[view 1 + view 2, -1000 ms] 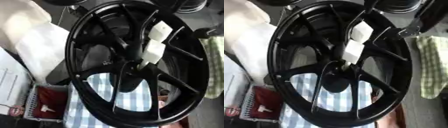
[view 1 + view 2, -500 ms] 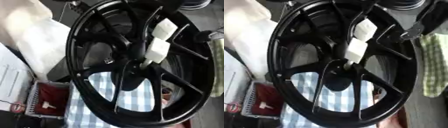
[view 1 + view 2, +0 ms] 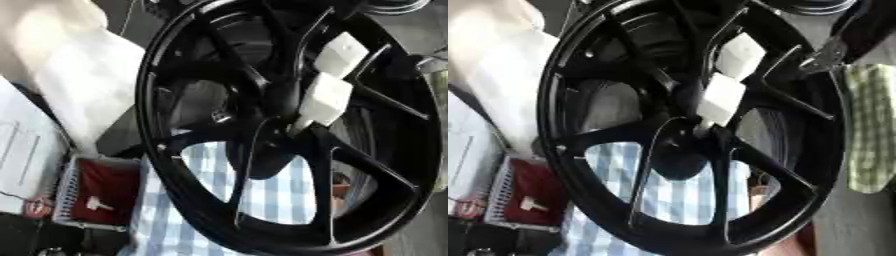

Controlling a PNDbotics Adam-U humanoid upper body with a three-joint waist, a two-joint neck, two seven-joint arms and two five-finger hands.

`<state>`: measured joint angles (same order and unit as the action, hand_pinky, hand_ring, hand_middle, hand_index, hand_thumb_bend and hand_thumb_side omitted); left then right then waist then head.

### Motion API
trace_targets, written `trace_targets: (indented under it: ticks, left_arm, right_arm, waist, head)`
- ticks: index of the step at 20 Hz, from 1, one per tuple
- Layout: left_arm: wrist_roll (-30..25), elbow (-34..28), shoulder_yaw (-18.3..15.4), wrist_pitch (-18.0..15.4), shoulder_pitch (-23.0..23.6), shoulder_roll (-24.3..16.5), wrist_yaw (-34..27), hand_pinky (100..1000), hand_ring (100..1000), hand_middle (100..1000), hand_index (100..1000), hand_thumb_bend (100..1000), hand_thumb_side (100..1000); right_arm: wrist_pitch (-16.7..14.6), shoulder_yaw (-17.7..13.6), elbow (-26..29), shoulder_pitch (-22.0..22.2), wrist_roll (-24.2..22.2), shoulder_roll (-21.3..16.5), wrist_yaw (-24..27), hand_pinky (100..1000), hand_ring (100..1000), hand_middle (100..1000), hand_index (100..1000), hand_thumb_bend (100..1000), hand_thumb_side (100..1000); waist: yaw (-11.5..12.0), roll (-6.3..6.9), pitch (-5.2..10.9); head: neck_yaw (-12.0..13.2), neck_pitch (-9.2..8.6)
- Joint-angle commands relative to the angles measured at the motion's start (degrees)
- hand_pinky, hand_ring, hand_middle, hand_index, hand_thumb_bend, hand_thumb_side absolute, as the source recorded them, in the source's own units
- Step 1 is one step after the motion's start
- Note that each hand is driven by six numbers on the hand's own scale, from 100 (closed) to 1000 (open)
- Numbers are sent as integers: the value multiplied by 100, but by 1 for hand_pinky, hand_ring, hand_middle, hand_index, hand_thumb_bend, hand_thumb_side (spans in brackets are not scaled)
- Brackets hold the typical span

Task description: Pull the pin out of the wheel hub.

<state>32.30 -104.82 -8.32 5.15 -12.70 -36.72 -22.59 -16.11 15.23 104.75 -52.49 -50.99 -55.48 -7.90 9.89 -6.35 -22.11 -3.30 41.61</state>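
Fingers: whether mine are apart or clamped I cannot tell; only my right arm (image 3: 826, 54) shows, behind the rim. Up close stands the wheel (image 3: 184, 190), over a checked cloth (image 3: 271, 200). Beside the hub (image 3: 262, 157) juts a white block (image 3: 325, 97), probably the pin. Reaching comes first, I judge, then a grip and a straight pull.

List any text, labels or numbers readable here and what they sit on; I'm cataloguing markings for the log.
No text can be read.
The two white blocks on the black wheel: blank faces.
The white sheet at the left: faint lines, too blurred to read.
The round red mark beside the red basket: too blurred to read.
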Motion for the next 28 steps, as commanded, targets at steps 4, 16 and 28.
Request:
trace_targets:
  ticks: [4, 16, 28]
  left_arm:
    - [6, -88, -53, 15, -66, -92, 27, 751, 756, 682, 764, 318, 765]
    - [22, -90, -75, 11, -87, -44, 7, 753, 757, 684, 764, 310, 770]
    - [7, -74, -75, 19, -73, -7, 4, 755, 758, 686, 765, 304, 778]
  right_arm:
    - [-157, 40, -172, -150, -96, -2, -60, 898, 868, 819, 842, 441, 100]
    - [-94, 268, -711, -192, -97, 136, -215, 895, 863, 813, 836, 455, 100]
    - [-132, 337, -992, -267, -97, 298, -271, 888, 849, 745, 739, 427, 100]
  waist:
    - [52, 1, 48]
    - [122, -54, 12]
    - [143, -61, -12]
  head:
    - [-25, -104]
    - [-25, -43]
    - [-7, -47]
